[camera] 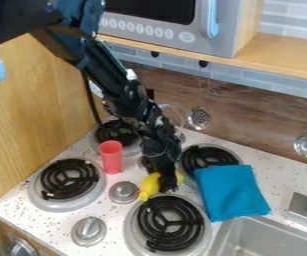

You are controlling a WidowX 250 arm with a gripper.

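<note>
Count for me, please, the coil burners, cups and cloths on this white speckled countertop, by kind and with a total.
Black coil burners: 4
Red cup: 1
Blue cloth: 1
Total: 6

A grey toy microwave point(162, 25) sits at twelve o'clock on a pale wooden shelf point(282, 56) that runs toward two. Pale blue-grey tiles point(292, 26) line the wall behind, above a brown wood-grain backsplash point(252, 120) at three. A honey-coloured wooden panel point(32, 100) rises at ten; the white, speckled tabletop point(49, 220) reaches seven.
</note>
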